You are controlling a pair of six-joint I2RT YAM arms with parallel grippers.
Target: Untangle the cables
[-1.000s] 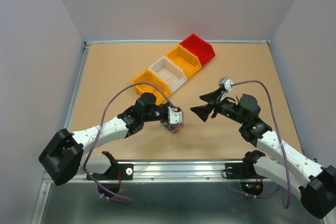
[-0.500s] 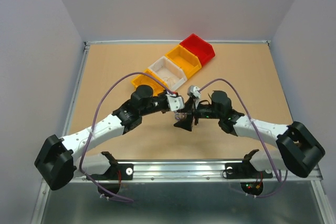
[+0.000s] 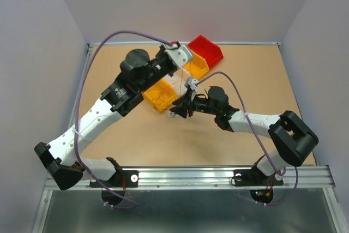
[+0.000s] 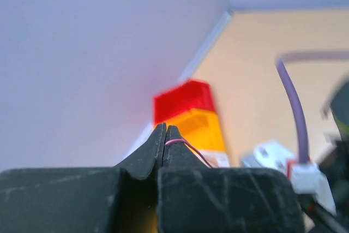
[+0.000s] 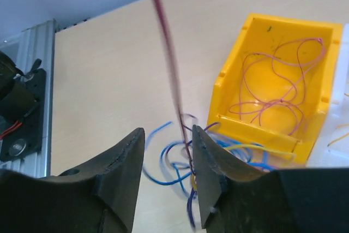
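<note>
Right now, your left gripper (image 4: 166, 135) is raised over the row of bins at the far side of the table (image 3: 120, 69), its jaws clenched on 1 purple strand (image 4: 188, 148). That strand runs taut down to the cables (image 5: 175, 156), a loose wad of blue, yellow and purple wire lying on the table, just beside the near wall of the nearest yellow bin (image 5: 240, 107). Your right gripper (image 5: 167, 132) hangs low over that wad with its 2 fingers (image 5: 122, 162) apart. The taut strand passes through the gap, blurred, and you are gripping nothing there. More purple wire (image 5: 272, 80) lies coiled inside the yellow bin. The red bin (image 3: 206, 47) sits at the far end of the row.
</note>
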